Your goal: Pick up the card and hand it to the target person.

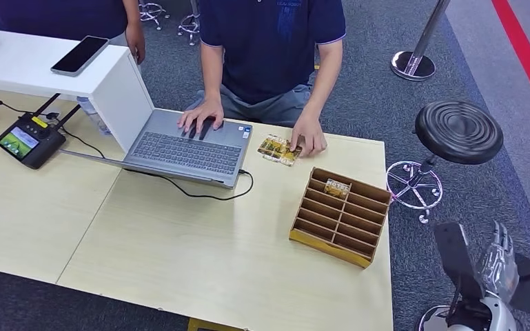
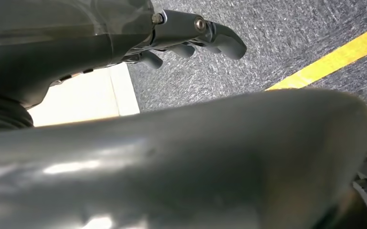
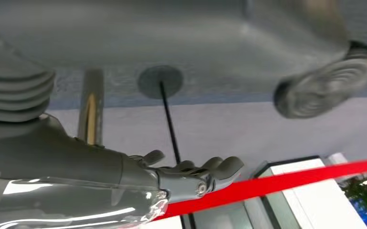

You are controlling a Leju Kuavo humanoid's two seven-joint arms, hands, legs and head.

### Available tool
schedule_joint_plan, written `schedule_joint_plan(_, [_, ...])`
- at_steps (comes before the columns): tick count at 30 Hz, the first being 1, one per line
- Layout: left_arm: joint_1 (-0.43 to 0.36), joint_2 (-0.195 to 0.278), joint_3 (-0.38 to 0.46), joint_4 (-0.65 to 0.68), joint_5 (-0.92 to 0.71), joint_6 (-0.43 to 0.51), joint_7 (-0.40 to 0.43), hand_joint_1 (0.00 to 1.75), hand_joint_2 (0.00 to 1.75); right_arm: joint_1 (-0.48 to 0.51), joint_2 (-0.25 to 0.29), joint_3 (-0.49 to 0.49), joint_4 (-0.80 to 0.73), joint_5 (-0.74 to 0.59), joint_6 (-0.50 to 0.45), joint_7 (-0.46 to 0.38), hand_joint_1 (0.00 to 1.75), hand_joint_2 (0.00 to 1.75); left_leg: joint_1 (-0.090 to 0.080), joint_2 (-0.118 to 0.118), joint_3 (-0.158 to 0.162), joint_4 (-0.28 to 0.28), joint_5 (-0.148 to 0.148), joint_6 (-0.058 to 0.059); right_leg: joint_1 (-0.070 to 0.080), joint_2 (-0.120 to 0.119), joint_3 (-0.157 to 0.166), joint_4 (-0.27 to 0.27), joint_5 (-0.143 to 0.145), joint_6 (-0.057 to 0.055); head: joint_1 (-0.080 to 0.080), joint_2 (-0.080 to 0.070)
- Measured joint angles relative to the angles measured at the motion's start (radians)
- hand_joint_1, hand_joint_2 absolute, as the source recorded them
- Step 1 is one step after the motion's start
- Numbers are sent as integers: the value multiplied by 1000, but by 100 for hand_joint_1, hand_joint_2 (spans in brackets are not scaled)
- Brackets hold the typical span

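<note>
Right hand (image 1: 500,258) waits low at lower right, loose and holding nothing.
Card (image 1: 337,187) stands upright in the box (image 1: 342,216), easy to pinch; left hand (image 2: 191,38) hangs loose, holding nothing.

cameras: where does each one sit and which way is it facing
Head view: high on the robot, facing forward and down at the table, organizer, laptop and a seated person; the right hand hangs at lower right.
Left wrist view: behind the left hand, looking down at carpet and a yellow line.
Right wrist view: behind the right hand, turned, facing a stool and red tape.
Shared: head and right wrist views both show the right hand and stool.
</note>
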Motion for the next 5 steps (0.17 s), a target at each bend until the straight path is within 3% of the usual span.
schedule_joint_plan(5, [0, 0, 0, 0, 9, 4, 0, 0, 0, 50, 13, -91, 137, -44, -1, -63, 0, 0, 0, 0, 0, 0, 0, 0, 0, 0, 0, 0, 0, 0, 0, 0])
